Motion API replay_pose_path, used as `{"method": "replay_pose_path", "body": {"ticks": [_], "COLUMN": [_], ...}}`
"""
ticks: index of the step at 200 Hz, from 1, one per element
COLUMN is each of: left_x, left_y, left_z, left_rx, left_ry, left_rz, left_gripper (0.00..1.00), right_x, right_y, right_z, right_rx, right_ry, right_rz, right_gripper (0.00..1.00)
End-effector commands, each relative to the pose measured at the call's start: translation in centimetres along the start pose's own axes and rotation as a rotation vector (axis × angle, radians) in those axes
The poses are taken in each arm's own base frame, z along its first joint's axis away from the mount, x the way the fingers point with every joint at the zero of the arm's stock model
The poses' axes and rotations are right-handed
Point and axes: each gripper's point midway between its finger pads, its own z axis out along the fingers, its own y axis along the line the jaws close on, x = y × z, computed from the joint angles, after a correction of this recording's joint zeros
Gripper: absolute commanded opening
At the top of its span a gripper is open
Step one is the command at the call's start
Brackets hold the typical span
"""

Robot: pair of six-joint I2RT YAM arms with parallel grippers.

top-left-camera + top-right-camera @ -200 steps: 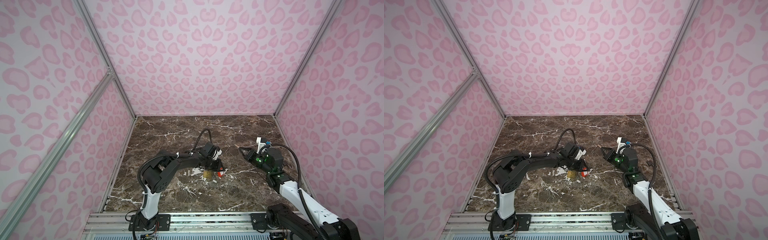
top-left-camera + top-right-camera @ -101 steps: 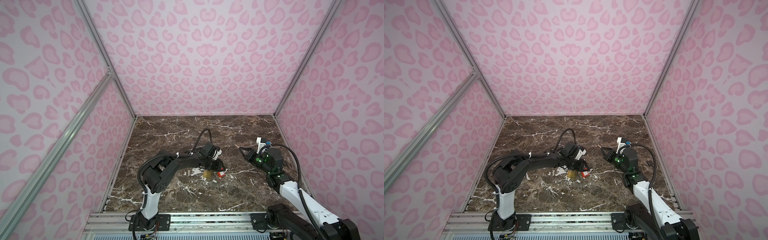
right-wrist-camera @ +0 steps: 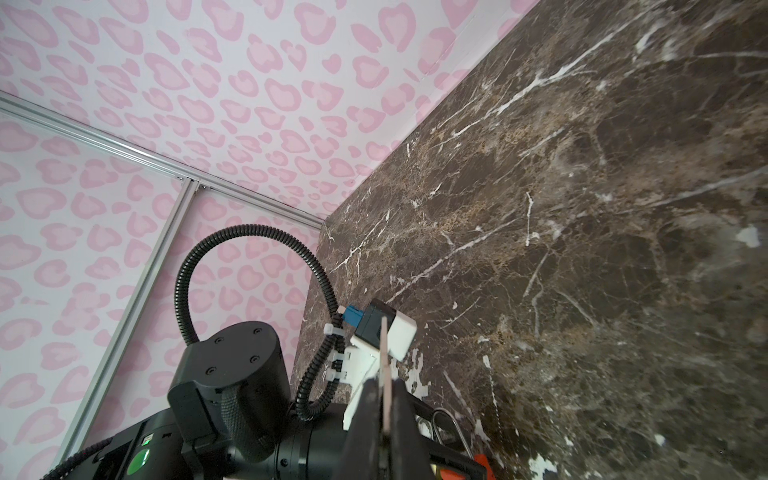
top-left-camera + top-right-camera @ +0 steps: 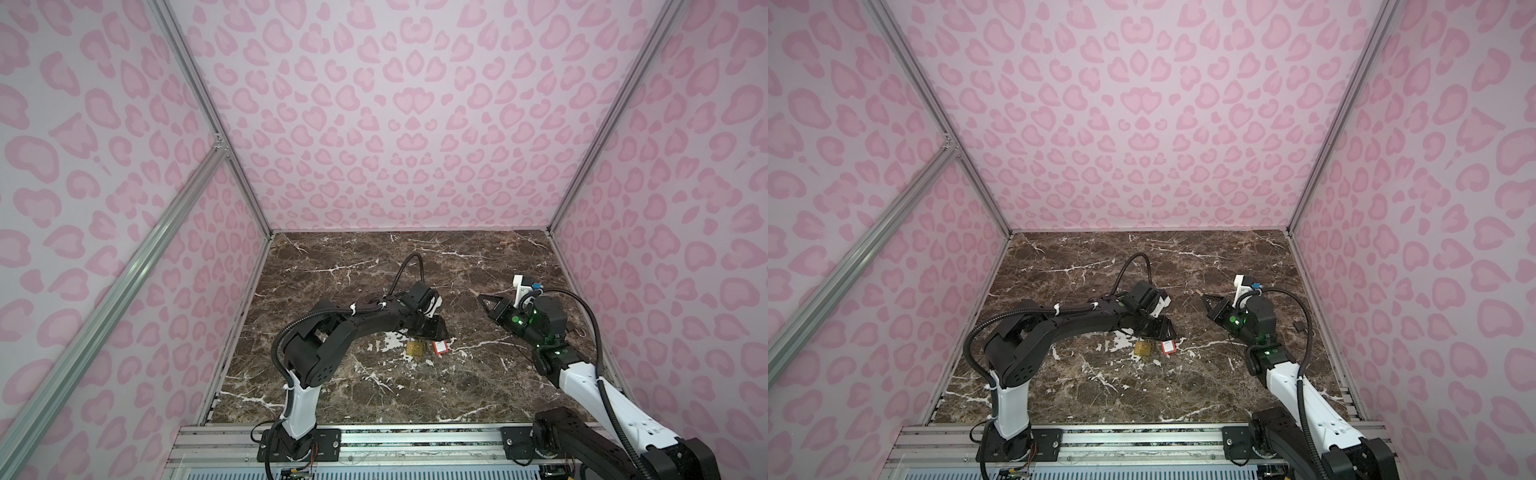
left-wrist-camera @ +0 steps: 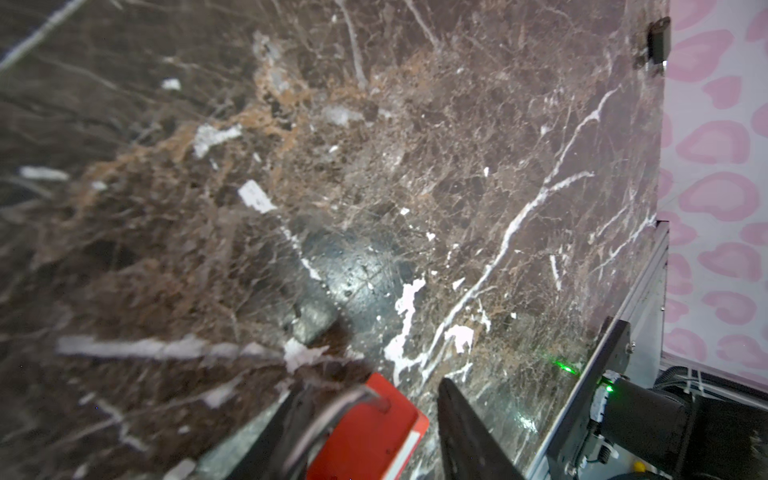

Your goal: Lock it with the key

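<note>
Top view: the left pincer [image 4: 436, 331], jaws partly apart, hangs over the red-tagged key [image 4: 440, 347]. The key lies on the tabletop [image 4: 374, 395] at the pincer's 6 o'clock, long axis 12–6, beside the padlock [image 4: 415, 348]. The right pincer [image 4: 482, 298], closed, is farther off at 2 o'clock.

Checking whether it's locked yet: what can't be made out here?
Padlock shackle: too small in both top views, partly hidden by the left gripper.
Red tag: blurred, cut off by the left wrist view's edge.
Thin strip in the shut right gripper: edge-on in right wrist view, unidentifiable.
</note>
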Motion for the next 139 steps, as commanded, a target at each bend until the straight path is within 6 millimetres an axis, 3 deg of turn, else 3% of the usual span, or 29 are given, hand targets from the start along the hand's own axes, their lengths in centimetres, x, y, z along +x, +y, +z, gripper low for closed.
{"method": "replay_pose_path", "body": {"ticks": [1, 108, 115, 139], "left_x": [-0.2, -1.1, -2.4, -3.4], "left_y": [0.3, 1.7, 1.1, 0.6], "left_z": [-0.6, 0.4, 0.0, -0.1], "left_rx": [-0.034, -0.091, -0.088, -0.086], "left_ry": [-0.001, 0.012, -0.022, -0.044], "left_rz": [0.014, -0.022, -0.015, -0.013], "left_gripper": [0.51, 0.53, 0.53, 0.53], "right_x": [-0.1, 0.0, 0.0, 0.0], "right_y": [0.1, -0.1, -0.1, -0.1], "right_z": [0.0, -0.3, -0.3, -0.3], "right_rx": [-0.005, 0.005, 0.005, 0.006], "right_ry": [-0.007, -0.010, -0.011, -0.010], "right_rz": [-0.006, -0.012, -0.012, -0.013], "right_gripper": [0.00, 0.00, 0.00, 0.00]}}
